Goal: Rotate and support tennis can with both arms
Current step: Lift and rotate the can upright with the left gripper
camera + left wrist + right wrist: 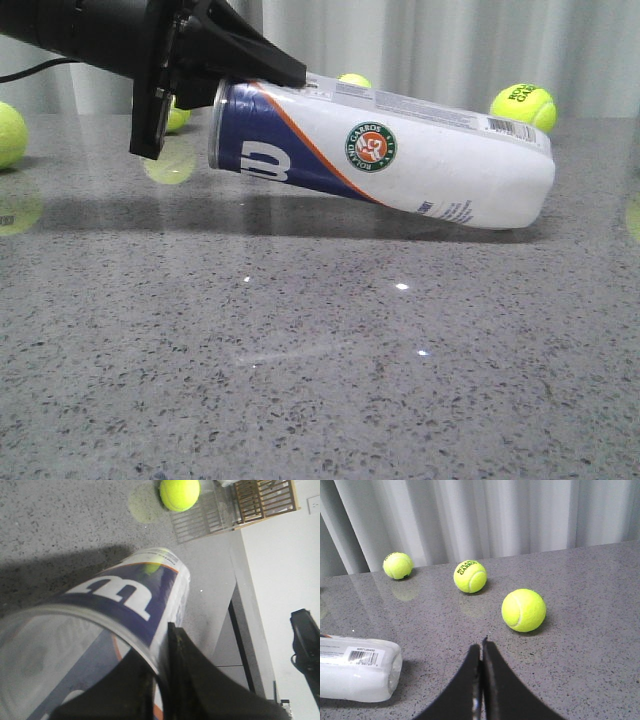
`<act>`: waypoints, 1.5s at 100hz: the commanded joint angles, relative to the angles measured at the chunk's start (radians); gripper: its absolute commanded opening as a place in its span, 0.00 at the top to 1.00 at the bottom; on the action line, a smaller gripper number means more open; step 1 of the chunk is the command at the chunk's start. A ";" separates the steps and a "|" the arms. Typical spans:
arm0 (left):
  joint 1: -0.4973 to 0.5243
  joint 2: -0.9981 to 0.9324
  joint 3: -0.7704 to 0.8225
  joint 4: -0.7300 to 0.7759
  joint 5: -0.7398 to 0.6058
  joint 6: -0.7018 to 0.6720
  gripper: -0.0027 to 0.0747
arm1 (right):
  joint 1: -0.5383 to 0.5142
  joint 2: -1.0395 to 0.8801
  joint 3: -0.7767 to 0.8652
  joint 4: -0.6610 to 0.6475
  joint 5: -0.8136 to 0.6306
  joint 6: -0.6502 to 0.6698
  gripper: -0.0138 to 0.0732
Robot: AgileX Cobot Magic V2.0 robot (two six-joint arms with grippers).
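I see my left hand pinching the silver rim of the tennis can, lifting that end off the grey counter while the white far end rests on it. My right hand hovers nearby, fingers pressed together, holding nothing, near three tennis balls

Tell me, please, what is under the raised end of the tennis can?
Only bare table and shadow show under the tennis can. Its far end rests on the table; the left gripper holds the raised rim.
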State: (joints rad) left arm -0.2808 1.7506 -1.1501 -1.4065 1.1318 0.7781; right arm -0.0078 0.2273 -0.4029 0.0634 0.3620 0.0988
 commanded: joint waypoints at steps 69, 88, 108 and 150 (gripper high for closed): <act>-0.019 -0.207 -0.388 0.338 0.019 -0.236 0.99 | -0.008 0.008 -0.026 -0.009 -0.081 -0.010 0.92; -0.094 -0.214 -0.534 0.662 0.044 -0.432 0.99 | -0.008 0.008 -0.026 -0.009 -0.081 -0.010 0.92; -0.216 -0.214 -0.633 0.945 0.100 -0.586 0.99 | -0.008 0.008 -0.026 -0.009 -0.081 -0.010 0.92; -0.352 -0.218 -0.680 1.270 0.143 -0.739 0.99 | -0.008 0.008 -0.026 -0.009 -0.081 -0.010 0.92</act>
State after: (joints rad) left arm -0.6213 1.5765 -1.7945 -0.1368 1.2618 0.0567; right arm -0.0078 0.2273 -0.4029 0.0634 0.3620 0.0988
